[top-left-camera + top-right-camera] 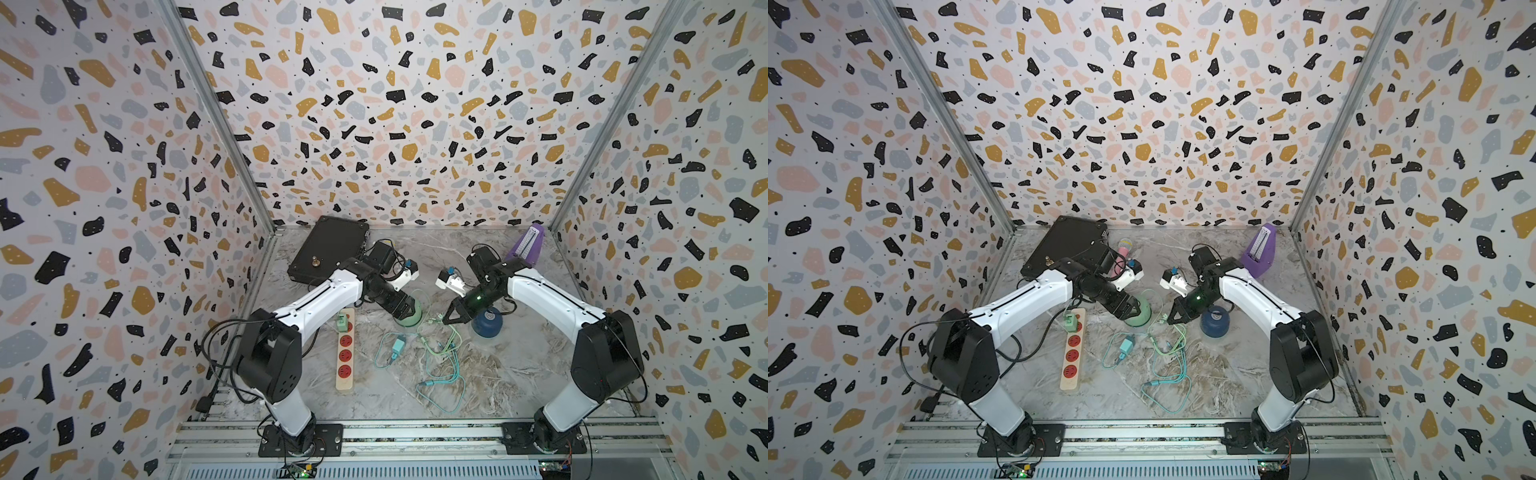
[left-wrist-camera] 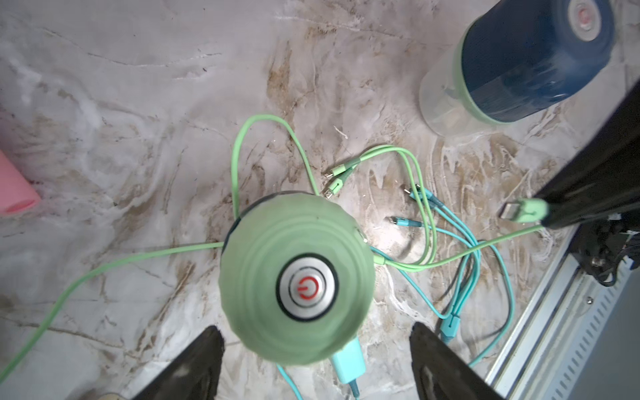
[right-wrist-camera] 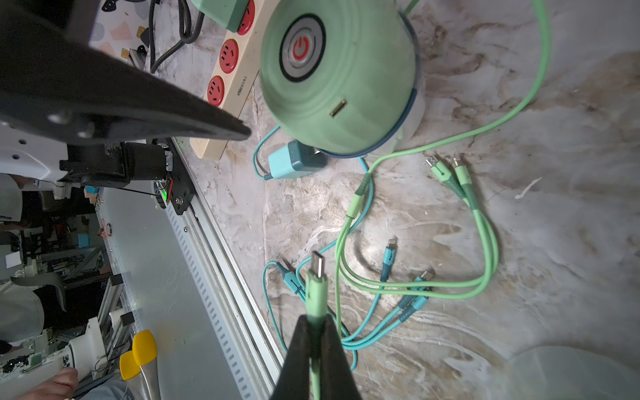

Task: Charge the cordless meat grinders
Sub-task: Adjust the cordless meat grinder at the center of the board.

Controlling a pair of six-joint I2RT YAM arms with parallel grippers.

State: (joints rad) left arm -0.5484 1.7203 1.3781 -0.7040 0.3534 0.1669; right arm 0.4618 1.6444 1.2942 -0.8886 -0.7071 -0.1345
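Note:
The mint green grinder (image 1: 412, 319) (image 1: 1140, 319) stands upright at mid-table, its silver button (image 2: 307, 286) facing up. My left gripper (image 2: 313, 327) (image 1: 405, 309) hovers just above it, open, with a finger on either side of the dome and not touching it. The charging port (image 3: 337, 108) on its side faces my right gripper. The navy blue grinder (image 1: 487, 323) (image 2: 530, 62) stands to the right. Next to it, my right gripper (image 3: 317, 320) (image 1: 451, 318) is shut on the light green cable's plug (image 3: 317, 277), whose metal tip sticks out past the fingertips.
A power strip (image 1: 345, 353) with red sockets lies left of the green grinder, with a green adapter (image 1: 343, 322) plugged in. A teal adapter (image 1: 397, 345) and tangled green and teal cables (image 1: 442, 353) lie at mid-table. At the back are a black case (image 1: 328, 251), a pink microphone (image 1: 1123, 253) and a purple metronome (image 1: 525, 249).

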